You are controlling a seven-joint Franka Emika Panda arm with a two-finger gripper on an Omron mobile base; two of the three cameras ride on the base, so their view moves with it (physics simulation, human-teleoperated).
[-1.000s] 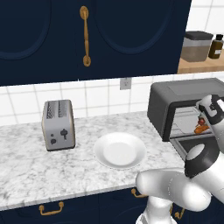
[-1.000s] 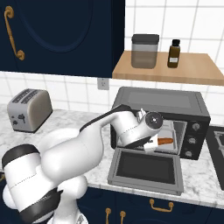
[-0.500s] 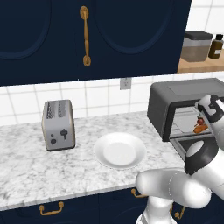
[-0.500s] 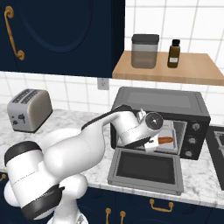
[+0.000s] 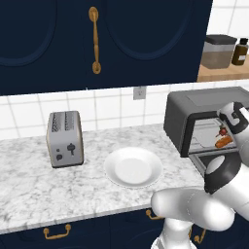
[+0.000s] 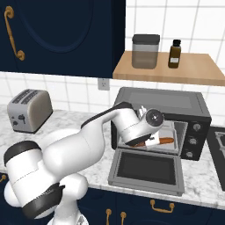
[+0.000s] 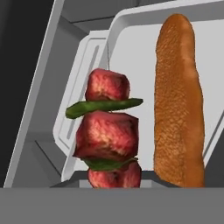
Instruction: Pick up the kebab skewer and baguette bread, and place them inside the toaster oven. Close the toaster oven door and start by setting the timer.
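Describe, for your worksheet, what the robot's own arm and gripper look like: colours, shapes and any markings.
The arm is built of glossy white, rounded, bulging segments joined by dark bands at the joints. Near the wrist sits a dark round cap with a grey centre. The gripper is a small white block. No cables or markings are visible.

Red-brown meat chunks and green slices on my kebab skewer; orange-brown baguette bread at right. Dark grey toaster oven, grey-veined white marble countertop, white plate, silver toaster, navy cabinets.
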